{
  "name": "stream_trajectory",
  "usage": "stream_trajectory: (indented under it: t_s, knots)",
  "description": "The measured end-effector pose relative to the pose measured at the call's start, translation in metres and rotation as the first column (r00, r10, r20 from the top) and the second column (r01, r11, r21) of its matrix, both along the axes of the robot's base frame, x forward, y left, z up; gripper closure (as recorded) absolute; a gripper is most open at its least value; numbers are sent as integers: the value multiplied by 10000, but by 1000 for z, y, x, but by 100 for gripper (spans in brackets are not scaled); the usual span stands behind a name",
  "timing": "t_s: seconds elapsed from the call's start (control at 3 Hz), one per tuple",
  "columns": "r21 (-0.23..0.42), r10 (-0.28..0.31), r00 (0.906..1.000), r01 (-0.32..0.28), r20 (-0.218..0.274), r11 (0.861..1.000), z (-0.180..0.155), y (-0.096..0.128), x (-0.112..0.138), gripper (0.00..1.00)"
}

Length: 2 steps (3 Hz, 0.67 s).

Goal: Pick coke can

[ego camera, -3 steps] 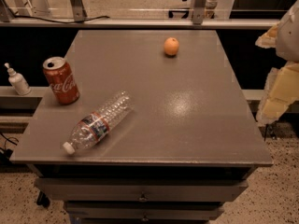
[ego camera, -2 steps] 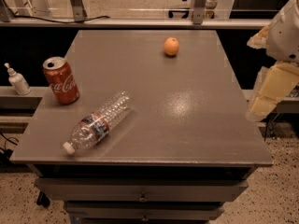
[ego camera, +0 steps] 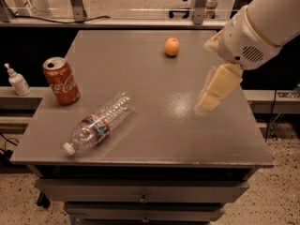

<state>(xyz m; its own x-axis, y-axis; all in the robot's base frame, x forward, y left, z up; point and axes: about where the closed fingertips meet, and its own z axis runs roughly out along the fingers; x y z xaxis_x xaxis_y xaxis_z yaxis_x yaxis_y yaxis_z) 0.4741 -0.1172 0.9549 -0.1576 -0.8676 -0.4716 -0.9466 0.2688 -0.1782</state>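
The step in hand looks like the approach, with nothing grasped yet. Nearest, a clear plastic bottle [ego camera: 97,123] lies on its side toward the front-left corner of the tabletop [ego camera: 154,144], cap pointing at the front edge. Further back, the end effector [ego camera: 216,87] hangs over the right edge, about midway along it; it is open. The coke can [ego camera: 61,81] stands upright by the left edge, well apart from the end effector, just beyond the bottle. The next move likely calls for a short move leftward and away, toward the orange. The orange [ego camera: 172,46] sits near the far edge.
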Motion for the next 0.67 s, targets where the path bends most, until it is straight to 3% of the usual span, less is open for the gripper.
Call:
stream_trajectory:
  t_s: [0.33, 0.67]
  knots:
    - [1416, 192, 9995, -152, -264, 9898, -11, 46, 9, 0]
    - [2628, 418, 9975, -252, -577, 9645, -21, 94, 14, 0]
